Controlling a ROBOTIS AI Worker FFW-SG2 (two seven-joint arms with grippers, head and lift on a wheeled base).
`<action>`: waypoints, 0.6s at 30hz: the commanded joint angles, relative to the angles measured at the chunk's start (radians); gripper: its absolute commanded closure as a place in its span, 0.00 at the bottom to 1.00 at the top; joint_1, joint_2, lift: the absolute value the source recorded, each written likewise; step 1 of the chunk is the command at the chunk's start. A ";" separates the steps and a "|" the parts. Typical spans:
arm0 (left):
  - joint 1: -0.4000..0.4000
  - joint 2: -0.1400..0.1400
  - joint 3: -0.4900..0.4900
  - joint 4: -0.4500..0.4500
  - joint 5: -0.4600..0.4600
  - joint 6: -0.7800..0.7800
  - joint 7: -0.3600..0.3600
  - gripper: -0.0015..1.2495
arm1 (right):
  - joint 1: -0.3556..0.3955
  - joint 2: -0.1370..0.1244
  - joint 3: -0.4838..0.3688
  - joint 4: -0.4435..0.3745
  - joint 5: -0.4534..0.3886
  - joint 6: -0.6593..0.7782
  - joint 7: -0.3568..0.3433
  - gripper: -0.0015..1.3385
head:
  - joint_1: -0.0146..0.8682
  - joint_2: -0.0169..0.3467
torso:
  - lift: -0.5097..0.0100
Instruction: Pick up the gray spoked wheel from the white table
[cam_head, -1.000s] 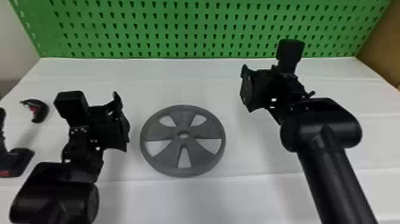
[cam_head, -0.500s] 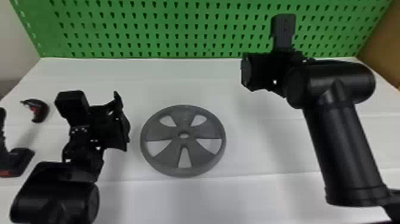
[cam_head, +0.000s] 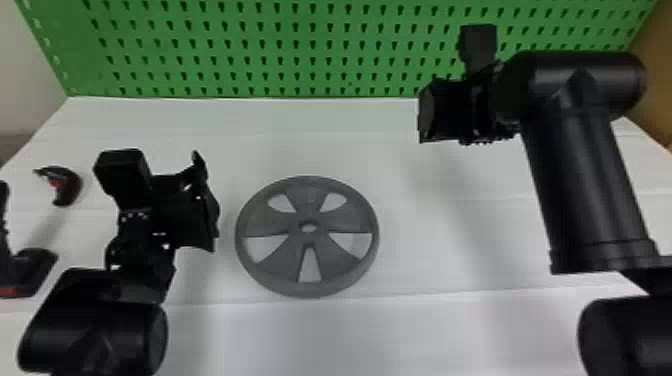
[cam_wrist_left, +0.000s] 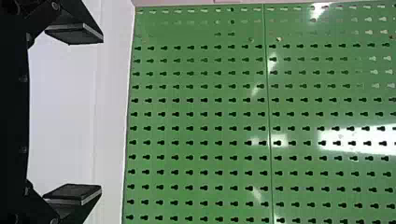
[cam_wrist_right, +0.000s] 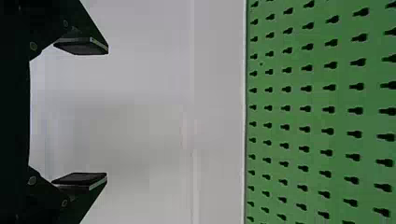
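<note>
The gray spoked wheel lies flat on the white table, near the middle of the head view. Just left of it in the head view is my left gripper, apart from the wheel. In its wrist view the left gripper is open, nothing between its fingers. Behind and to the right of the wheel, my right gripper is held above the table toward the back. The right wrist view has the right gripper open too, with bare white surface beyond its fingers.
A green pegboard stands along the table's back edge. Two black-and-red tools lie at the left: a small curved one and a larger one nearer the front.
My right arm has swung round, its forearm further back and right; the gripper now sits flatter, pointing left. The left arm and the wheel have kept still.
</note>
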 joint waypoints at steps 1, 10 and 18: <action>-0.004 0.000 -0.001 0.000 -0.003 0.000 0.000 0.12 | -0.045 0.008 -0.023 0.062 0.021 0.090 0.000 0.24 | 0.88 0.05 | 0.80; -0.005 0.000 -0.003 0.000 -0.006 0.002 0.000 0.12 | -0.101 0.042 -0.065 0.124 0.125 0.274 0.000 0.24 | 0.88 0.05 | 0.80; -0.005 0.002 -0.001 0.000 -0.007 0.002 0.000 0.12 | -0.117 0.043 -0.121 0.198 0.061 0.303 0.000 0.24 | 0.88 0.05 | 0.80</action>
